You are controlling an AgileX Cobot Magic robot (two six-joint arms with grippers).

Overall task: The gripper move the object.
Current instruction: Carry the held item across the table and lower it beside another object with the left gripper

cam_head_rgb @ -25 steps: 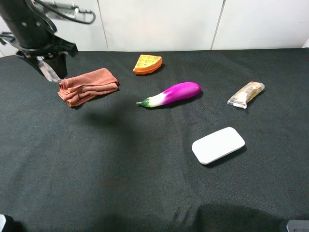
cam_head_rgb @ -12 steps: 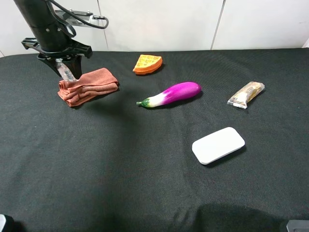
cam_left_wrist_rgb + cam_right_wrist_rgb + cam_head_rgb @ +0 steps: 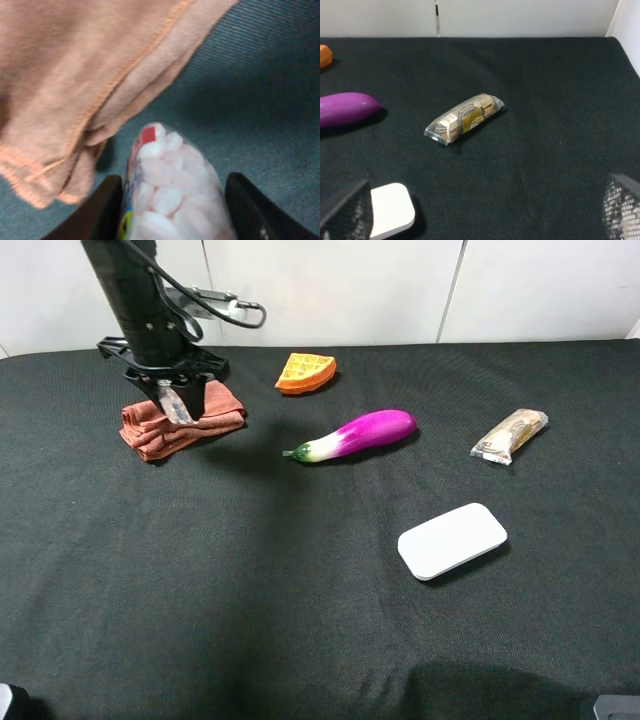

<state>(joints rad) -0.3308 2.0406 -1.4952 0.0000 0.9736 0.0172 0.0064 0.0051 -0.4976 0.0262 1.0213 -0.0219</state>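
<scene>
My left gripper (image 3: 173,400) hangs from a black arm at the back left and is shut on the small clear packet (image 3: 178,406). It holds the packet just above the folded orange towel (image 3: 205,415). In the left wrist view the packet (image 3: 170,195) shows pale pinkish-white pieces and a red label patch between the two dark fingers (image 3: 100,210), with the towel (image 3: 75,75) beside and below it. My right gripper (image 3: 482,212) is open and empty above the right side of the table, its mesh-covered fingers (image 3: 345,212) wide apart.
On the black cloth lie a waffle piece (image 3: 306,372), a purple eggplant (image 3: 360,434), a wrapped snack bar (image 3: 510,435) and a white flat rounded box (image 3: 452,540). The right wrist view shows the snack bar (image 3: 465,118), the eggplant (image 3: 345,109) and the box corner (image 3: 392,210).
My left arm has moved to the right with the packet in it, from left of the towel to over the towel. The other objects have not moved.
</scene>
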